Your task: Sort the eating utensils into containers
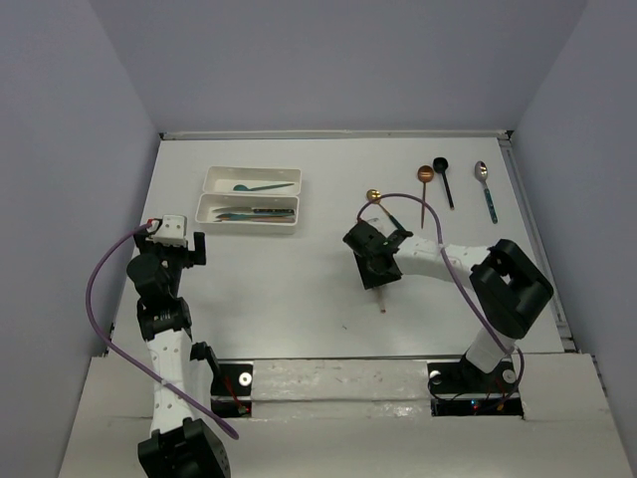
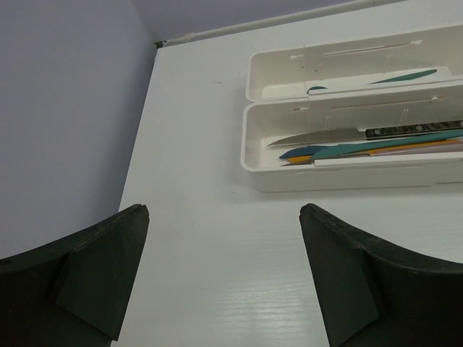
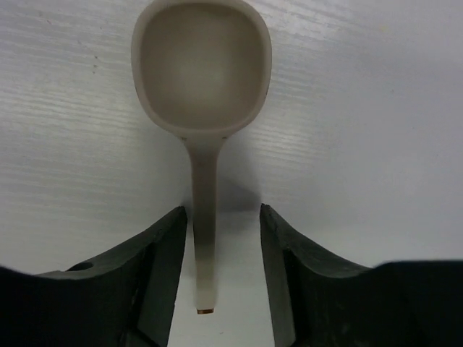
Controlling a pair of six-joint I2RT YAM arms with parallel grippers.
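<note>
The right gripper hangs low over the table, well to the right of the containers, jaws apart and straddling the handle of a beige spoon that lies flat with its bowl up and pointing away from the wrist. Neither finger looks clamped on the handle yet. The spoon appears to be light, stiff plastic with a smooth, matte finish; its narrow handle, just behind the bowl, seems the sensible place to pinch, though so thin a piece lying flush on the surface may slide or tip as the jaws close. The left gripper waits in front of the containers, jaws wide and holding nothing. The farther tray holds one teal spoon; the nearer one holds a stack of knives. Farther right of the containers lie a gold spoon, a copper spoon, a black spoon and a silver spoon; the gold one sits closest to the working wrist and could be nudged.
</note>
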